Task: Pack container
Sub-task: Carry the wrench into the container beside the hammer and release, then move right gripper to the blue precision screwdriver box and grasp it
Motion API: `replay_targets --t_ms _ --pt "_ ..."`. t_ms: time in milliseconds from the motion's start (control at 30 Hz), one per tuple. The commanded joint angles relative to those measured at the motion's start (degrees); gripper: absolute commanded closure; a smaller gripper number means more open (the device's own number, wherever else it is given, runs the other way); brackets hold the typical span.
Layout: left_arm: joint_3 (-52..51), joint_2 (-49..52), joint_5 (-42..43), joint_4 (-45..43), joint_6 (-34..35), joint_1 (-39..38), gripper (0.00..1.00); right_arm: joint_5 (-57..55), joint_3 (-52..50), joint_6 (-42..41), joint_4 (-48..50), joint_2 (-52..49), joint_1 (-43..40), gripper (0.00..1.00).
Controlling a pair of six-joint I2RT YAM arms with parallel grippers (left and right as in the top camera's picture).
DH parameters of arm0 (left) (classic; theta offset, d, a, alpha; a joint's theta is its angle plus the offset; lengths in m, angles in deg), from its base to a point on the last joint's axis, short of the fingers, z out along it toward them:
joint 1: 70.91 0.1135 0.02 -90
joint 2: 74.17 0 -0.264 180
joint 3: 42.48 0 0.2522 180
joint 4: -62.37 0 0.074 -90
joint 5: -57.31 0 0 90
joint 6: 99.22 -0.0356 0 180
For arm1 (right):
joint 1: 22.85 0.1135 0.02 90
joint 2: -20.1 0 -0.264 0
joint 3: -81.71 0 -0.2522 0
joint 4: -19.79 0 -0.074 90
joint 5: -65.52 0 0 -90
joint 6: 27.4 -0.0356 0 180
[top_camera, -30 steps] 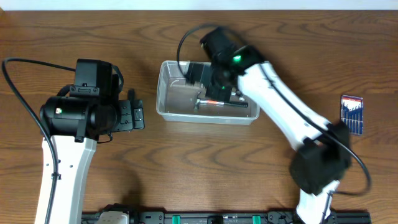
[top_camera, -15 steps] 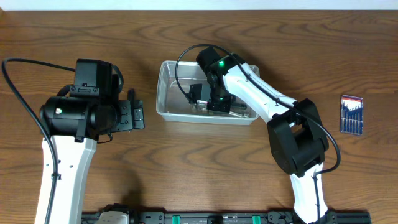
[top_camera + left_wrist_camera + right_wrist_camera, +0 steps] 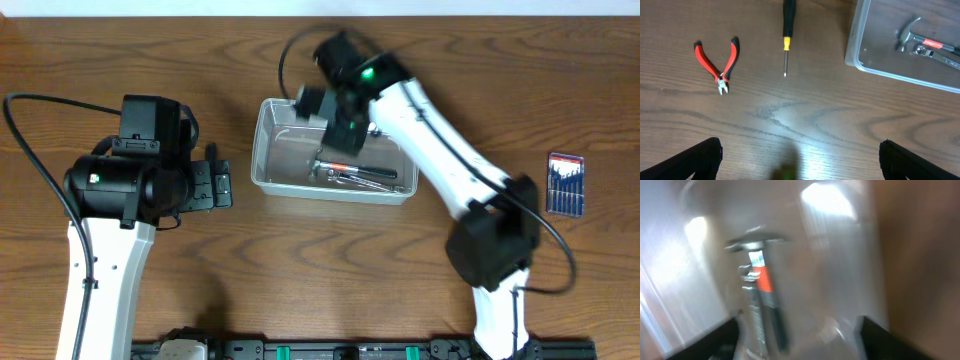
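The container (image 3: 262, 150) is a clear rectangular tub in the middle of the table. Inside it lie a hammer (image 3: 345, 166) with an orange band and a metal wrench (image 3: 385, 183). My right gripper (image 3: 328, 118) hovers open over the tub's back half, above the hammer (image 3: 759, 270), holding nothing; that view is blurred. My left gripper (image 3: 215, 187) stands wide open left of the tub, high over bare wood. In the left wrist view, red-handled pliers (image 3: 716, 62) and a black-and-yellow screwdriver (image 3: 786, 37) lie ahead of the left gripper (image 3: 800, 167), with the container (image 3: 855, 47) at the right.
A carded set of small screwdrivers (image 3: 565, 184) lies at the far right of the wooden table (image 3: 300, 260). From above, the left arm covers the pliers and the screwdriver. A black rail (image 3: 350, 350) runs along the front edge.
My right gripper opened, left the hammer lying in the container, and drew up and toward the back. The left arm has not moved.
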Motion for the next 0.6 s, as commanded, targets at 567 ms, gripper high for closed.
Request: replay_targets --t_ms 567 --pt "1.05 -0.20 -0.63 -0.44 0.50 0.35 0.02 -5.84 -7.32 -35.28 -14.51 14.93 -55.84 0.01"
